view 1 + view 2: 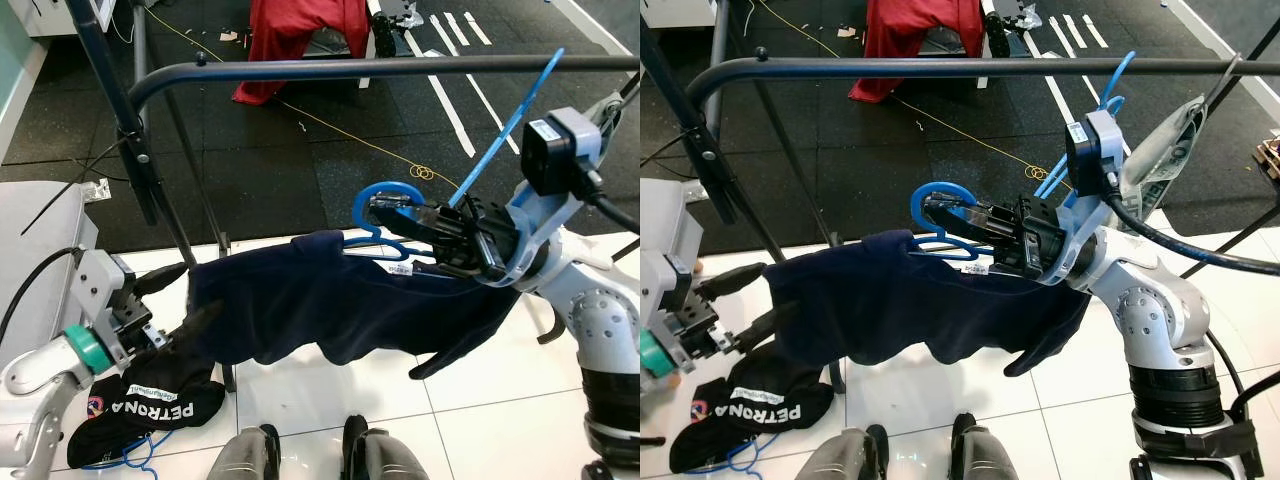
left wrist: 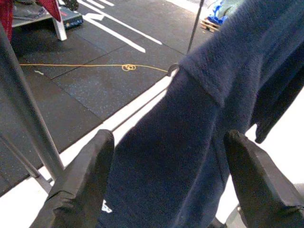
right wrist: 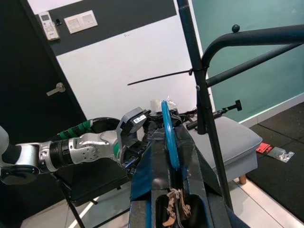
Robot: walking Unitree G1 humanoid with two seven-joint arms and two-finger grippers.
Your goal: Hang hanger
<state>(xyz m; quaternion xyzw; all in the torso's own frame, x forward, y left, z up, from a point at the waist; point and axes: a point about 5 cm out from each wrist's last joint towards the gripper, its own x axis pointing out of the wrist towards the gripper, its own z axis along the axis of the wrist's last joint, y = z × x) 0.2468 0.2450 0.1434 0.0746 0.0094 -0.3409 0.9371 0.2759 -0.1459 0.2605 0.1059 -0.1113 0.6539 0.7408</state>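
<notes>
A blue hanger (image 1: 385, 190) carries a navy garment (image 1: 330, 300) that droops across the middle, below the black rail (image 1: 380, 68) of a clothes rack. My right gripper (image 1: 388, 212) is shut on the hanger's hook, which sits lower than the rail. In the right wrist view the hanger (image 3: 168, 137) runs along the fingers. My left gripper (image 1: 185, 300) is open at the garment's left end. The left wrist view shows the navy cloth (image 2: 190, 142) hanging between the spread fingers (image 2: 80, 185).
The rack's uprights (image 1: 130, 130) stand at the left. A black garment with white lettering (image 1: 150, 405) lies on the tiles by my feet. A grey seat (image 1: 40, 230) is at the left, with red cloth (image 1: 300, 30) and a yellow cable (image 1: 425, 172) beyond.
</notes>
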